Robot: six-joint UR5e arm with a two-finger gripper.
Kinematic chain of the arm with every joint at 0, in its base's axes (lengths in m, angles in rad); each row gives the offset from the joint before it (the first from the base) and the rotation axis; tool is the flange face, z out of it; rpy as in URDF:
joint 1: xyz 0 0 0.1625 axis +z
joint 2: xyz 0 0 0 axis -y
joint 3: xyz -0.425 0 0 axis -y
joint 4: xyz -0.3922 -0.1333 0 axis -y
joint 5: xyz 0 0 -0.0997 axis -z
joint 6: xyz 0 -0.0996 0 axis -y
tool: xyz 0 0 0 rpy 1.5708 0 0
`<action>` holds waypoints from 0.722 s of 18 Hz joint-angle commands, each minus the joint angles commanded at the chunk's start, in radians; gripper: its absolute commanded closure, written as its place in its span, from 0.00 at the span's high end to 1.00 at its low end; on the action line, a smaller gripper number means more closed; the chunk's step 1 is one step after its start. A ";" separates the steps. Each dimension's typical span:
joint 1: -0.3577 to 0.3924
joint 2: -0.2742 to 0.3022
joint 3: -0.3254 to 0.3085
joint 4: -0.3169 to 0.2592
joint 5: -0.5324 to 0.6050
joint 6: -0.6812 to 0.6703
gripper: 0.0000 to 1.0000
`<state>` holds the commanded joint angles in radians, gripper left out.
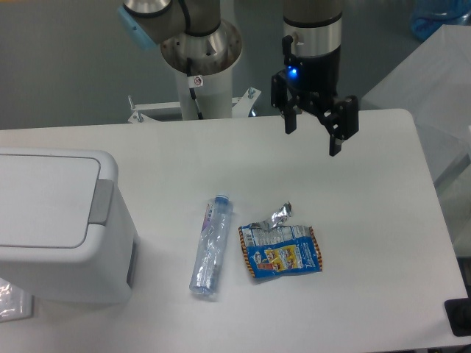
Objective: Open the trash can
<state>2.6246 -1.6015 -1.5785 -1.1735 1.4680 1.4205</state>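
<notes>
Camera view from above the table: the gripper [313,140] hangs over the far right part of the white table [368,243], its two black fingers [337,141] spread apart with nothing between them and touching nothing; a small blue light glows on the black body above them, under a silver and dark wrist; the trash can [66,228] stands at the left edge, well apart from the gripper, a boxy white plastic bin with rounded corners, its flat white lid down and a grey push tab [101,202] on the lid's right side; near the middle of the table lies a crumpled clear plastic bottle [212,246], lengthwise and flattened; just beside it on the right lies a torn blue snack wrapper [281,250] with a shiny silver foil flap sticking up.
</notes>
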 joint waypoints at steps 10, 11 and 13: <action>0.000 -0.014 0.021 0.000 -0.066 -0.106 1.00; 0.000 -0.020 0.025 0.000 -0.066 -0.120 1.00; -0.002 -0.021 0.025 0.000 -0.066 -0.155 1.00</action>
<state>2.6231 -1.6230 -1.5539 -1.1735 1.4021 1.2657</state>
